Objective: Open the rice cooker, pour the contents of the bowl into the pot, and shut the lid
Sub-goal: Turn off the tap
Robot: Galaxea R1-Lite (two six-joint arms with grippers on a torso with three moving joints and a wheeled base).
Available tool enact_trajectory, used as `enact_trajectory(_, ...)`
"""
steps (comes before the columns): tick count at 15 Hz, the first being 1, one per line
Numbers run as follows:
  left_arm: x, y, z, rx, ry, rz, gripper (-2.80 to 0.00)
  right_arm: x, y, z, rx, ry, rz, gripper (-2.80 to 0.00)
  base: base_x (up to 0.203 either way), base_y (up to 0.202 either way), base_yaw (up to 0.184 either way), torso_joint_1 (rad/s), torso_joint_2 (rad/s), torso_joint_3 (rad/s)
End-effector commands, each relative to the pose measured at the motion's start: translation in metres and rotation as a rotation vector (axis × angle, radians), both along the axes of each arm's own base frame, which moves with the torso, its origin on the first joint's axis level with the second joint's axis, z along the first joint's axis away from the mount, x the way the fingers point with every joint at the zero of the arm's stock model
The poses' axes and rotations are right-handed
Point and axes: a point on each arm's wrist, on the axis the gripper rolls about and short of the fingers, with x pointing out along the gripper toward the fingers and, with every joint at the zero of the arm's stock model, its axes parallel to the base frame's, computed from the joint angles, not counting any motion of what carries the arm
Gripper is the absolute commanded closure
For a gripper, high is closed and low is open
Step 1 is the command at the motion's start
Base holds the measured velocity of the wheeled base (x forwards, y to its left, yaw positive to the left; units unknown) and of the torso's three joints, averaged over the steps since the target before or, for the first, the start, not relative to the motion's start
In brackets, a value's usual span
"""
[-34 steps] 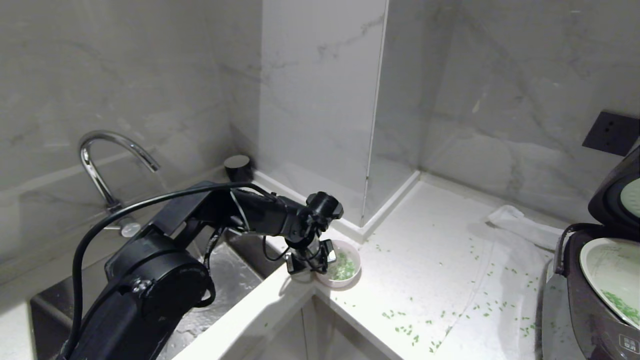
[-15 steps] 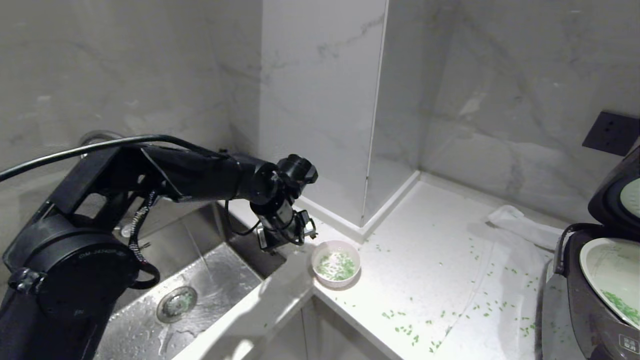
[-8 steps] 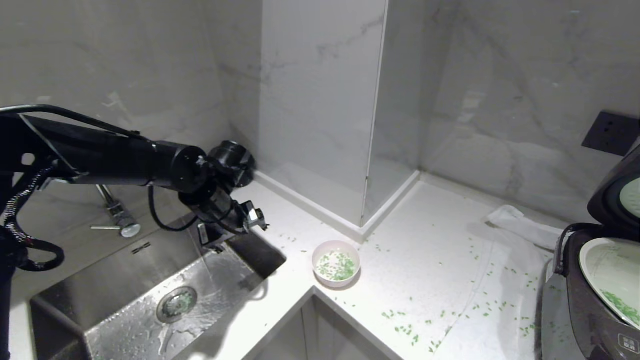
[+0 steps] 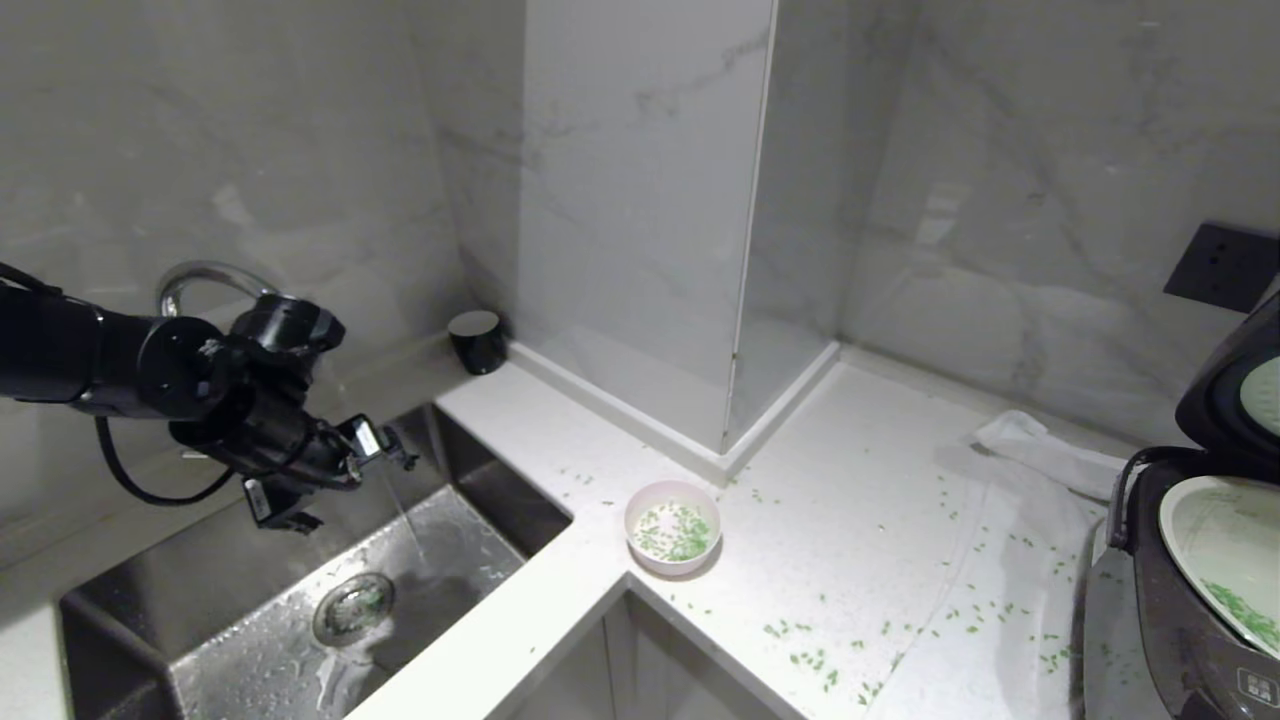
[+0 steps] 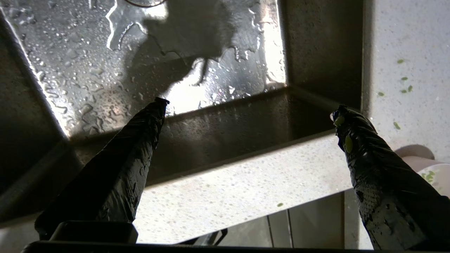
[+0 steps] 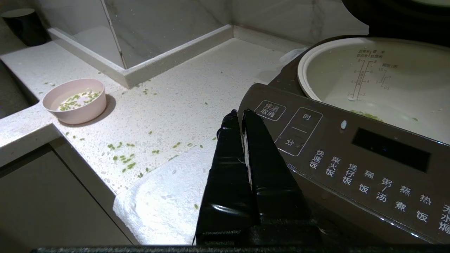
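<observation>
Hovering over the sink (image 4: 300,610) at the far left of the head view, the left end effector (image 4: 325,475) has its jaws spread wide and holds nothing. The bowl (image 4: 673,528) sits on the desk (image 4: 850,520) near the corner beside the sink, well apart from that end effector, with green bits (image 4: 680,535) in it. More bits lie scattered across the desk toward the cooker (image 4: 1180,620) at the right edge, whose lid (image 4: 1235,390) stands raised over the pot (image 4: 1225,560); some green shows in the pot. Judging by this, opening is done and pouring looks partly done or being retried, with the lid not yet closed. The next move seems to call for bringing the left arm to the tap handle to shut off the running water.

From the left wrist, both fingers (image 5: 119,175) appear wet, one with green bits stuck near its tip; below them lie the wet sink floor and the desk edge, with the bowl's rim only peeking past one finger.

From the right wrist, the right end effector (image 6: 239,117), absent from the head view, is parked with jaws pressed together, empty, just before the cooker's button panel. This view alone shows the panel's labels, the pot's level marks and water around the bits in the bowl.
</observation>
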Motion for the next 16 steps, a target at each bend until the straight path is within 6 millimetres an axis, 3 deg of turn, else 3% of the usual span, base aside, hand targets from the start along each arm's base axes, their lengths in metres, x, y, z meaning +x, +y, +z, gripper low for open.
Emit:
enact_trajectory(1,-0.011,0.028,0.000,0.013,-0.020,0.058,-2.80,0.000,0.000,0.000,0.000,0.003,0.002,0.00,0.000,0.000,0.000,0.000,0.00,0.000)
enact_trajectory(5,-0.013,0.081,-0.002,0.044,-0.033,0.136,-2.80,0.000,0.000,0.000,0.000,0.003,0.002,0.00,0.000,0.000,0.000,0.000,0.00,0.000)
enact_trajectory(9,0.000,0.124,-0.025,0.090,-0.055,0.182,-2.80,0.000,0.000,0.000,-0.001,0.003,0.002,0.00,0.000,0.000,0.000,0.000,0.00,0.000)
enact_trajectory(10,0.002,0.130,-0.028,0.096,-0.048,0.185,-1.65,0.000,0.000,0.000,-0.001,0.003,0.001,0.00,0.000,0.000,0.000,0.000,0.00,0.000)
enact_trajectory(11,0.006,0.137,-0.034,0.099,-0.039,0.189,0.00,0.000,0.000,0.000,0.000,0.003,0.001,0.00,0.000,0.000,0.000,0.000,0.00,0.000)
enact_trajectory(16,0.039,0.170,-0.041,0.116,-0.081,0.236,0.00,0.000,0.000,0.000,-0.001,0.003,0.002,0.00,0.000,0.000,0.000,0.000,0.00,0.000)
